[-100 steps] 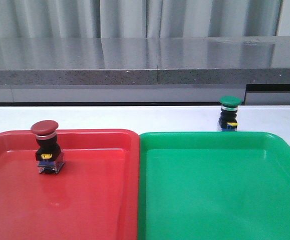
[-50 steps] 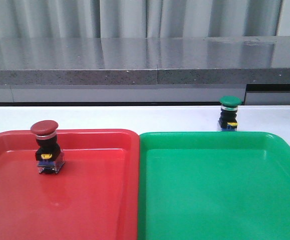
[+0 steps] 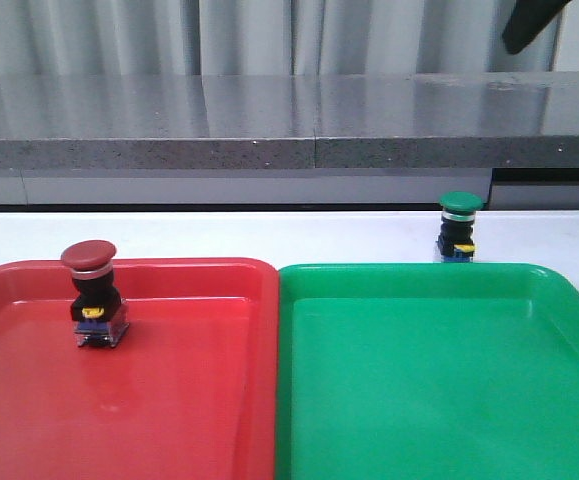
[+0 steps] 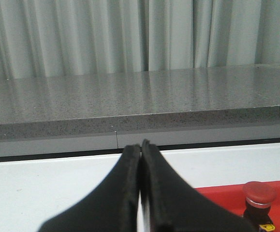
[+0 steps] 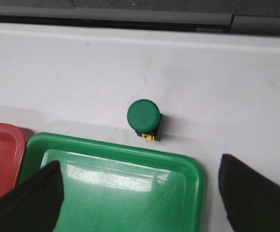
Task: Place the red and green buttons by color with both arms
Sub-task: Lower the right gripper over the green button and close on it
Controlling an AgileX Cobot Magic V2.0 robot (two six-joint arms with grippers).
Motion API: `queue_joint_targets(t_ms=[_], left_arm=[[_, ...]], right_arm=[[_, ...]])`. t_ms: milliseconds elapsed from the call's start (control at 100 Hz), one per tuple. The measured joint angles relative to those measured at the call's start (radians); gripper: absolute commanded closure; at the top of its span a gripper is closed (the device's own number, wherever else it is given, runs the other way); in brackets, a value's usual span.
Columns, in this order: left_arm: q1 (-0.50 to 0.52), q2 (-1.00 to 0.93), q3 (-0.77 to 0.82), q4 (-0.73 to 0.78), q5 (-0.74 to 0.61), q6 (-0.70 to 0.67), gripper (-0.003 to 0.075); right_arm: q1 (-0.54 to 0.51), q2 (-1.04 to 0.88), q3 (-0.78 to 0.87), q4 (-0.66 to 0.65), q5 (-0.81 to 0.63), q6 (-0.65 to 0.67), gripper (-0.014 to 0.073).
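**Nearest me: two trays, one button still outside**

Closest to my cameras, a glossy red plastic tray sits beside a matching green plastic tray. My dark-red mushroom-cap button stands upright in the red tray, sorted, I judge. My left gripper has its fingers pressed together, holding nothing. Beyond the green tray, the green-capped button waits on the white tabletop. My right gripper hovers above, spread wide, presumably to straddle it. Behind: a grey speckled ledge and pale curtains.

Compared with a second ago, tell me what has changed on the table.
A dark piece of the right arm has come into the front view at the top right, above the green button. Both buttons stayed put: the red button in the red tray, the green one behind the green tray.
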Motion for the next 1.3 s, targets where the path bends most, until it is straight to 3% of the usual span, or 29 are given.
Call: queue_joint_targets(t_ms=[480,1100,1200,1300], left_arm=[[0.000,0.000,0.000,0.000,0.000,0.000,0.0739],[0.000,0.000,0.000,0.000,0.000,0.000,0.0739],[0.000,0.000,0.000,0.000,0.000,0.000,0.0739],[0.000,0.000,0.000,0.000,0.000,0.000,0.0739]], right_arm=[[0.032,0.374,-0.187,0.000,-0.010,0.000,-0.0050],[0.038,0.512,-0.189,0.000,-0.035,0.000,-0.0047],[0.045,0.514,-0.189,0.000,-0.037,0.000,0.0023],[0.055,0.514,-0.189,0.000,-0.037,0.000,0.0148]])
